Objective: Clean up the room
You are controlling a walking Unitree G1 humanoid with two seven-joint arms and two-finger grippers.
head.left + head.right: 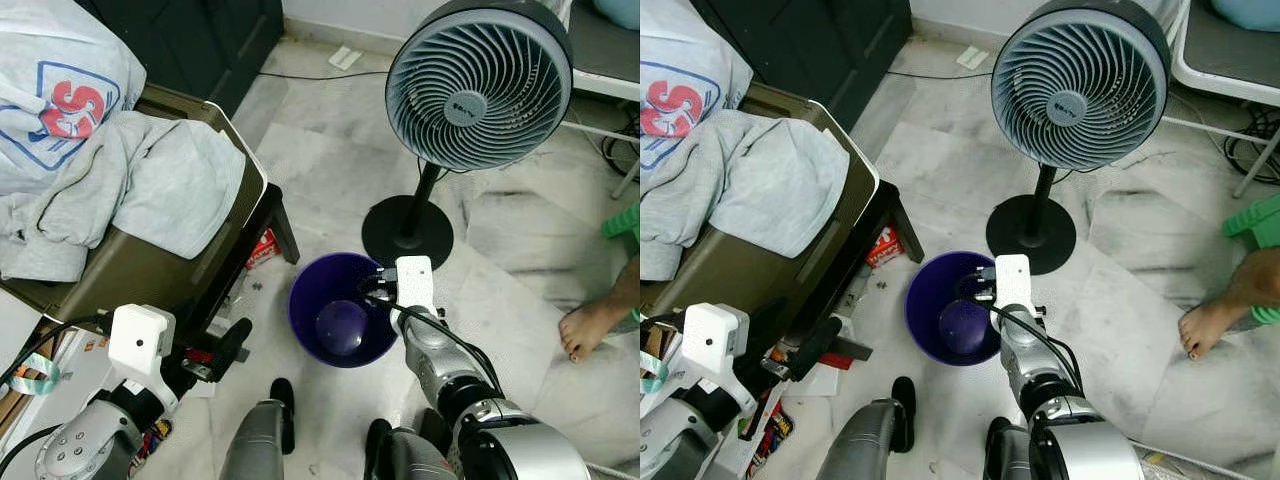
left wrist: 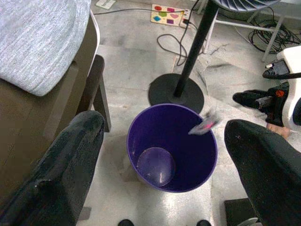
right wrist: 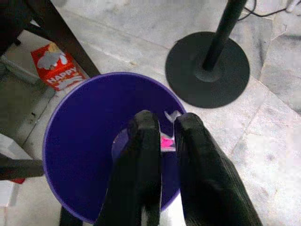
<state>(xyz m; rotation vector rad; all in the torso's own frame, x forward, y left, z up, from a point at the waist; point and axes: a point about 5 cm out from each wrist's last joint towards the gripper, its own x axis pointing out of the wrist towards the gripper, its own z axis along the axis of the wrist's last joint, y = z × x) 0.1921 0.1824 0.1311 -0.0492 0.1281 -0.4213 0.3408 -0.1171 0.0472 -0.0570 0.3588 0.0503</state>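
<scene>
A purple bin stands on the marble floor before my feet, beside the fan's base. My right gripper hangs over its right rim, its fingers a little apart. A small pink and silver wrapper is in the air just inside the bin's rim, blurred and clear of the fingertips; in the right wrist view the wrapper shows through the gap, over the bin. My left gripper is high at the left, wide open with nothing in it, pointing toward the bin.
A standing fan with a round black base is just behind the bin. A dark chair piled with grey clothes stands left. A red carton lies under it. A person's foot is at the right.
</scene>
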